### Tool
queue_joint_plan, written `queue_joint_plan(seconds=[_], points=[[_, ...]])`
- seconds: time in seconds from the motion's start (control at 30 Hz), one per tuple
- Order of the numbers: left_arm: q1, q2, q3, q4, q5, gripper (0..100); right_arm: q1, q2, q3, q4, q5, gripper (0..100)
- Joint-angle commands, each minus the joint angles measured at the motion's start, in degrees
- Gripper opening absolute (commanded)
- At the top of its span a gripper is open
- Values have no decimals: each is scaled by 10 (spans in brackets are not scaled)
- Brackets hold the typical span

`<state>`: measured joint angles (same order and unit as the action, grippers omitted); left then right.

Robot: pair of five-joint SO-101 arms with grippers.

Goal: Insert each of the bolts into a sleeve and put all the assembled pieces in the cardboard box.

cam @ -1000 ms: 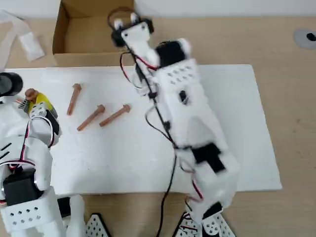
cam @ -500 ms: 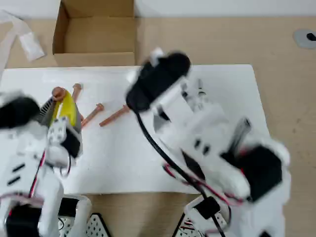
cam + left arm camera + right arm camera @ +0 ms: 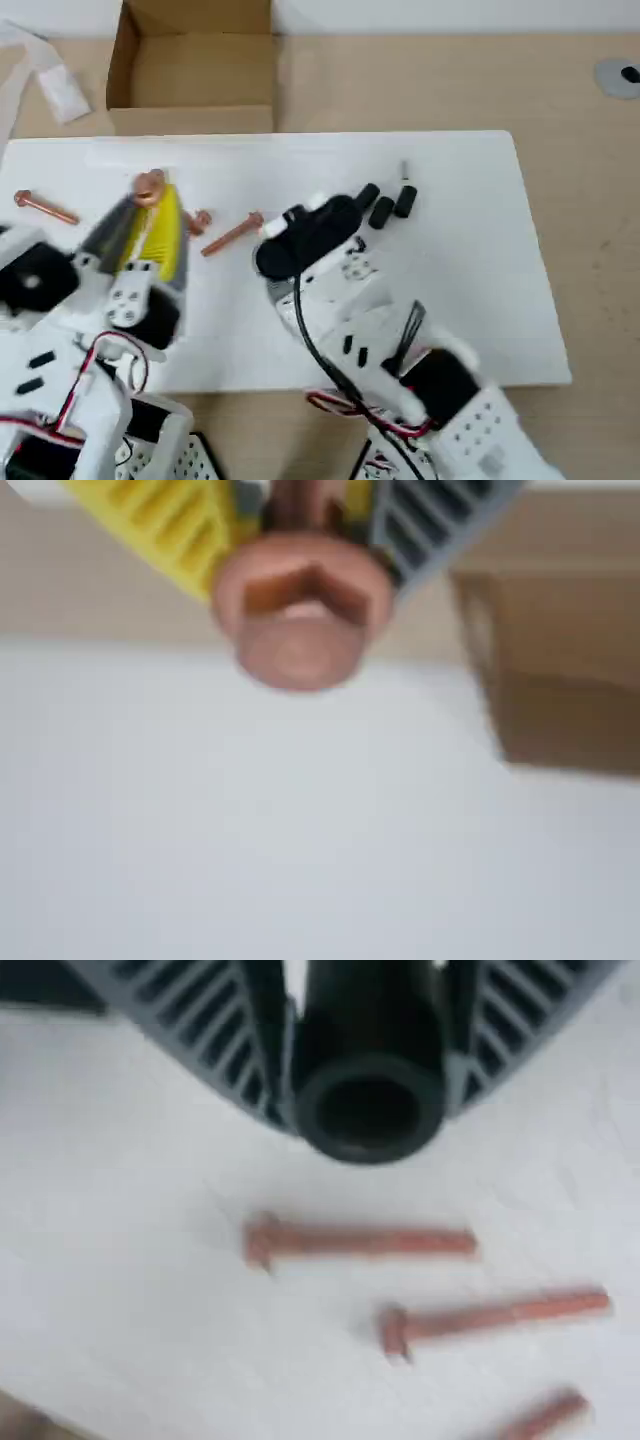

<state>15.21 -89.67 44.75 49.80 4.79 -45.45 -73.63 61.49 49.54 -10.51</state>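
Beyond the far left edge of the white board, the cardboard box stands open. On the board's left edge one loose bolt lies alone. Just right of it the left gripper is clamped on a copper bolt: its yellow and grey fingers pinch the shank, and the hexagonal head juts past their tips. Two more bolts lie side by side near the middle, close to that gripper. Right of them the right gripper is closed around a black sleeve, its open bore facing outward above the lying bolts. Three spare sleeves sit clustered further right, well apart from the box.

Both parts look like light, rigid plastic, so neither should need much squeeze. They are round and smooth, though, and probably roll on the board or twist between fingers. The sleeve seems best held around its middle with the mouth free; a bolt is best taken near the head, leaving the shank tip clear to enter
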Motion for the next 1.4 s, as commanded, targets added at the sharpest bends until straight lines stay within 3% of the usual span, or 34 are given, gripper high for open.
queue_joint_plan(seconds=[0.0,0.2,0.6,0.9,1.37], points=[[54,32,-52,18,8,4,-13,-42,77,-149,-11,10],[58,59,-79,22,46,4,-13,-66,116,-208,-11,10],[61,63,-67,19,42,5,-12,-70,115,-211,-13,10],[60,72,29,-86,41,5,-12,-70,117,-211,-13,10],[60,153,15,-89,44,5,-9,-70,115,-211,-13,10]])
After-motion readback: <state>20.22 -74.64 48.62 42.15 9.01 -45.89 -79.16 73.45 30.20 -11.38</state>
